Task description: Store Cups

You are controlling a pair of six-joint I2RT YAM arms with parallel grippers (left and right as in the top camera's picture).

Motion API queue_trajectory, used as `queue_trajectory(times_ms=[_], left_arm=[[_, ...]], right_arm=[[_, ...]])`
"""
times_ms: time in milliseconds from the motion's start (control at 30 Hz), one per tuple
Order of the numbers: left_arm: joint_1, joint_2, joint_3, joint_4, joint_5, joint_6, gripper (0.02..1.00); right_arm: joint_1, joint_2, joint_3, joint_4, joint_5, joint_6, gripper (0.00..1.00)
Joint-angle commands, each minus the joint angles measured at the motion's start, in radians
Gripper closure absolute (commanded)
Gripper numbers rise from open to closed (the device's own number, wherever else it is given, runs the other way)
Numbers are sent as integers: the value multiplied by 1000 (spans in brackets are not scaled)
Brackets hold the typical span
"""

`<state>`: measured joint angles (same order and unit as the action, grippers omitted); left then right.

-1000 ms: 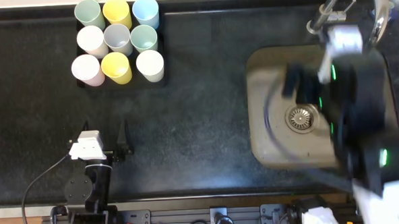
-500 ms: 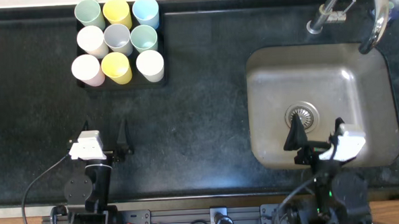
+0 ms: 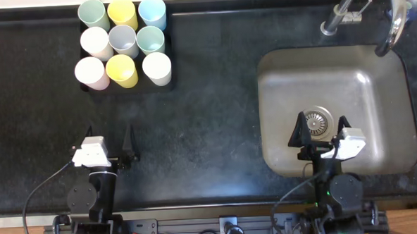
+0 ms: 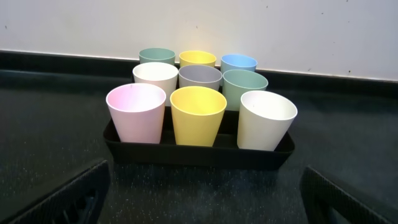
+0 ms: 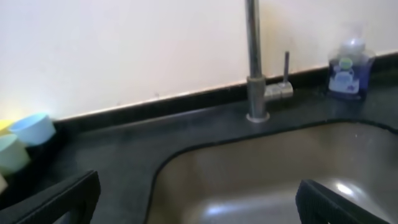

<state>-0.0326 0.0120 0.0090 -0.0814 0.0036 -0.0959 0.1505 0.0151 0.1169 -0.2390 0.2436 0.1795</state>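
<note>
Several pastel cups (image 3: 123, 42) stand upright, packed in three rows, in a black tray (image 3: 169, 44) at the counter's back left. In the left wrist view the pink cup (image 4: 135, 112), yellow cup (image 4: 198, 115) and white cup (image 4: 266, 119) form the nearest row of the tray (image 4: 199, 157). My left gripper (image 3: 110, 137) hovers well above the counter near the front edge, well short of the tray, open and holding nothing (image 4: 205, 214). My right gripper (image 3: 320, 130) is over the front part of the sink (image 3: 375, 67), open and holding nothing (image 5: 199, 214).
A steel sink (image 5: 261, 180) is sunk into the dark counter at the right, with a tap (image 5: 254, 62) and a soap bottle (image 5: 349, 70) behind it. Bare dark counter (image 3: 209, 124) lies between the tray and the sink.
The right arm has swung back from high over the sink to a lower pose, still well above the counter, near the front edge, gripper open. The left arm and the cups have not moved.
</note>
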Motion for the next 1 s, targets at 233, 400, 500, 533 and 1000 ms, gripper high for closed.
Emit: queue_trajectory(times_ms=[233, 400, 500, 533, 1000], left_arm=[[-2, -9, -1, -3, -5, 21, 20], [-2, -9, -1, -3, -5, 21, 20], [-2, -9, -1, -3, -5, 21, 20], [-2, -9, -1, -3, -5, 21, 20], [-2, -9, -1, -3, -5, 21, 20]], right_arm=[[-101, -11, -80, 115, 9, 4, 3], [-101, -11, -112, 186, 9, 4, 3], [-100, -12, -112, 185, 9, 3, 3], [-100, -12, -112, 185, 9, 4, 3], [-101, -12, -112, 185, 19, -58, 5]])
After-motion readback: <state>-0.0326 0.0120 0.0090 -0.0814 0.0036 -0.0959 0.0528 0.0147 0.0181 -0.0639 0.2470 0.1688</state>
